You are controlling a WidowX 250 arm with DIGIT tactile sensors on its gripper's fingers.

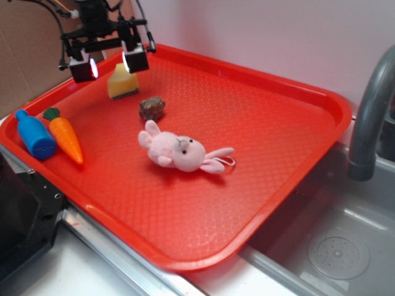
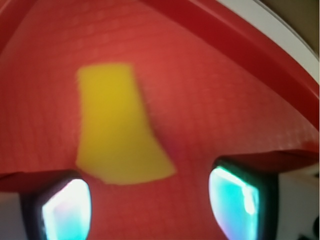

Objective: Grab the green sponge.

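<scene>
The hand (image 1: 110, 64) is hanging in the upper left of the exterior frame with its fingers spread wide and nothing between them, poised above the green sponge (image 1: 123, 84). The sponge is sitting on the red tray (image 1: 296, 111) near the far left rim, just up-left of the brown lump (image 1: 152, 108). In the wrist view the sponge (image 2: 116, 125) is filling the centre-left as a yellow wedge, with the two fingertips (image 2: 67, 210) glowing along the bottom edge and the sponge lying mostly above the gap between them. This looks like the approach step: the grasp is not yet made. The next move is calling for a descent that centres the sponge between the fingers before closing.
</scene>
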